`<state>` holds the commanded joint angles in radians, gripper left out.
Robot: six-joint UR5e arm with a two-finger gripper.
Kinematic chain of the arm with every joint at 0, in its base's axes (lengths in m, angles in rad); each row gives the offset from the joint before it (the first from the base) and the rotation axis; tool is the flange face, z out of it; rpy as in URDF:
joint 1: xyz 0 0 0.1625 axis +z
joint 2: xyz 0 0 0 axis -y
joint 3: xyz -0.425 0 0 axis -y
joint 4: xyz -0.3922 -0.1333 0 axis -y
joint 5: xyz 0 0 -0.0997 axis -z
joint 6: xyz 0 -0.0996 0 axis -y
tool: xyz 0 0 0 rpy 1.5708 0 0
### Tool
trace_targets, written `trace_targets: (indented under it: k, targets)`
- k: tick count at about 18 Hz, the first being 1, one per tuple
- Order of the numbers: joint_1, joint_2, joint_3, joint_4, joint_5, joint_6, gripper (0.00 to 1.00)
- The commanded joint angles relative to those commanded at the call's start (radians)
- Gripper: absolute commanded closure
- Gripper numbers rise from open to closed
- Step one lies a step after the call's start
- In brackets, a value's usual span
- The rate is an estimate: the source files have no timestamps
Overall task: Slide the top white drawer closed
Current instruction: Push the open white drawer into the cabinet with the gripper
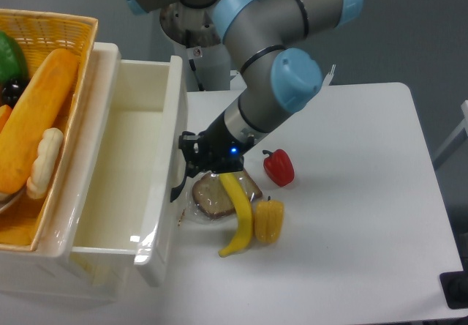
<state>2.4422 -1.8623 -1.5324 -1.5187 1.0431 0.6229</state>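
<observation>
The top white drawer (pixel 131 157) is a deep cream-white tray, pulled out to the right from its unit, and nothing shows inside it. Its front panel (pixel 172 164) is plain white. My gripper (pixel 191 157) is at the end of the grey and blue arm and sits right against the front panel. Its dark fingers are hard to make out against the panel, so I cannot tell whether they are open or shut.
A yellow wicker basket (pixel 73 25) with toy food rests on top of the drawer unit at the left. On the table (pixel 351 215) next to the drawer front lie a bread slice (pixel 212 197), a banana (pixel 240 222), a yellow pepper (pixel 269 221) and a red pepper (pixel 278 167).
</observation>
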Motion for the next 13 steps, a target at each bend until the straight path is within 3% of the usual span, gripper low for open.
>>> trace_targets:
  k: [10, 13]
  targets:
    - [-0.092, 0.003, 0.003, 0.005, 0.026, -0.074, 1.00]
    - [-0.107, 0.002, 0.003, 0.043, 0.026, -0.103, 1.00]
